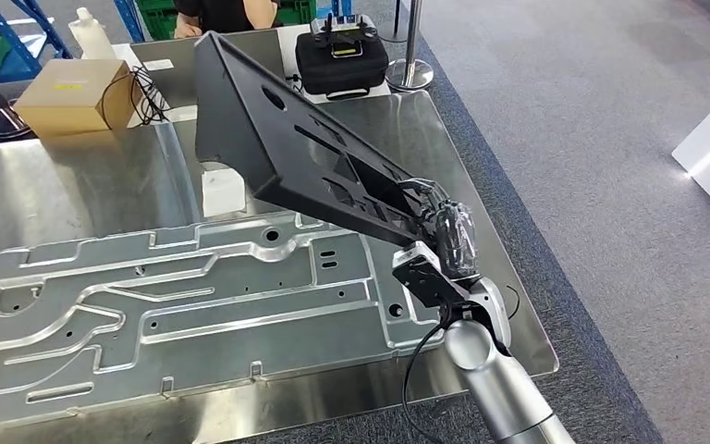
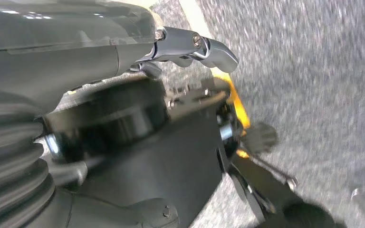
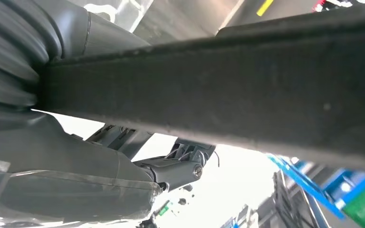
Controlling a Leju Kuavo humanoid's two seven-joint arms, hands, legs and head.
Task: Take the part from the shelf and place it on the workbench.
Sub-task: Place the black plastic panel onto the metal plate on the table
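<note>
A large black part (image 1: 277, 139), a flat frame with cut-outs and a deep rim, is held tilted above the steel workbench (image 1: 481, 166). My right hand (image 1: 439, 231) grips its near lower corner, and its far end rises toward the back of the bench. In the right wrist view the part's black edge (image 3: 228, 90) runs across close to the camera, with the fingers (image 3: 180, 168) curled beneath it. My left hand (image 2: 190, 47) hangs over grey floor with its fingers curled in and nothing in them.
A long machined aluminium plate (image 1: 166, 296) lies across the bench's near half. A white block (image 1: 222, 190) sits under the raised part. A cardboard box (image 1: 74, 92), a white bottle (image 1: 88, 32) and a black case (image 1: 342, 60) stand at the back. A person (image 1: 222, 14) sits behind.
</note>
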